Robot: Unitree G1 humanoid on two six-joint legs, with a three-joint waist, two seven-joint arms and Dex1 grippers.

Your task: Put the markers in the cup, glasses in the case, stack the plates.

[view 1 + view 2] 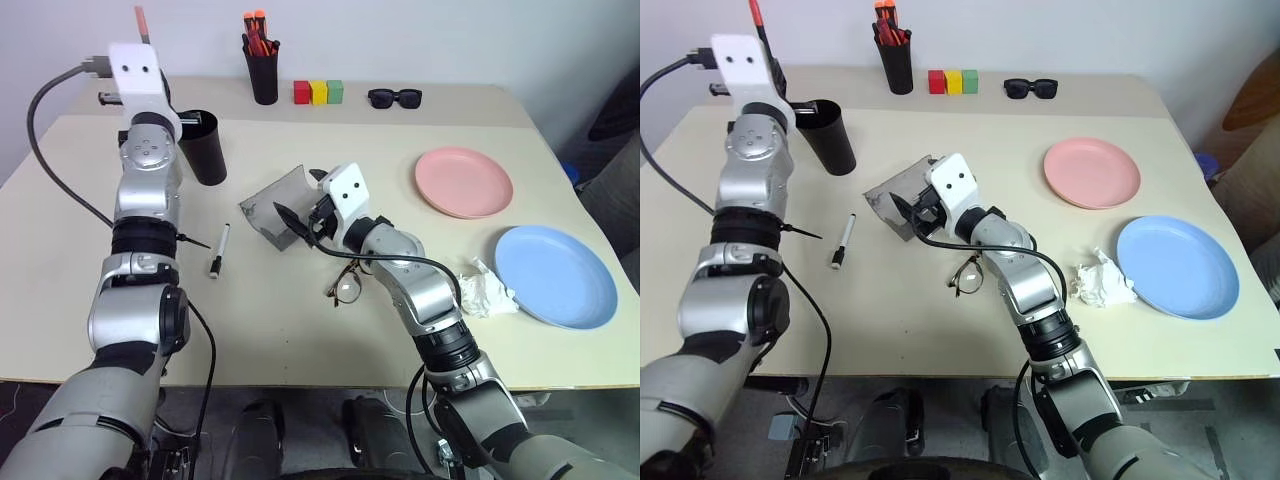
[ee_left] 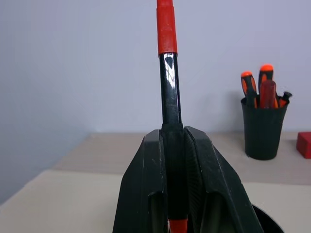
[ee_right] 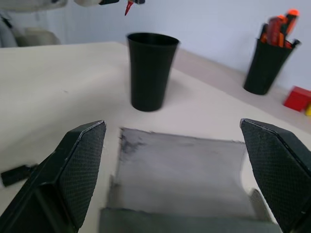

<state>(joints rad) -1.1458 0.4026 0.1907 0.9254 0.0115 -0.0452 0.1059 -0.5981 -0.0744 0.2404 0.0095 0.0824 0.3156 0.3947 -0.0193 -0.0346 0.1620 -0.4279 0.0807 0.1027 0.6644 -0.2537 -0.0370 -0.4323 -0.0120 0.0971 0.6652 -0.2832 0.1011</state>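
No text, label, brand or number can be read in any view. The things on the table carry no readable signs.

The two eye views look from the robot's head forward and down over the whole table [image 1: 300, 330], from some way above, and they share nearly the same scene, from the holder of orange-handled tools [image 1: 264, 62] at the far edge to the blue plate [image 1: 555, 275] at the right. The left wrist view sits very near its own left gripper [image 2: 175, 160] and looks almost level toward the back wall, where the same holder appears. The right wrist view looks low over the table, between its wide-apart fingers [image 3: 77, 170], very near the case [image 3: 180, 165] and facing the cup [image 3: 150, 70], which the eye views also show.
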